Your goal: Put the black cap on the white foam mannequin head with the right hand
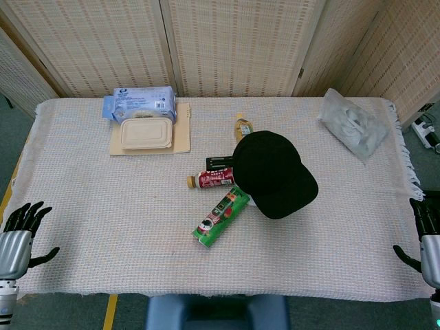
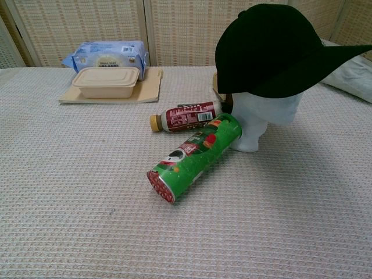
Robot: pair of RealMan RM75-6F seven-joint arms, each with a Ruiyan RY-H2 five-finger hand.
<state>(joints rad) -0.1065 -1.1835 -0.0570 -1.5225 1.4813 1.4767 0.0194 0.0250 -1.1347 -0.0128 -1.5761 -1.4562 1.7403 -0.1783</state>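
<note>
The black cap [image 1: 273, 172] [image 2: 273, 49] sits on top of the white foam mannequin head [image 2: 263, 119], its brim pointing to the right in the chest view. In the head view the cap hides nearly all of the foam head. My right hand [image 1: 429, 242] is at the table's front right corner, far from the cap, fingers spread and holding nothing. My left hand [image 1: 20, 232] is at the front left corner, also spread and empty. Neither hand shows in the chest view.
A green snack tube [image 1: 220, 216] [image 2: 195, 157] lies against the mannequin head's base, with a red-labelled bottle [image 1: 213, 179] [image 2: 186, 116] just behind it. A yellow bottle [image 1: 243, 126], a lidded food box [image 1: 146, 133] on a board, a wipes pack [image 1: 139, 104] and a plastic bag [image 1: 354, 124] lie farther back.
</note>
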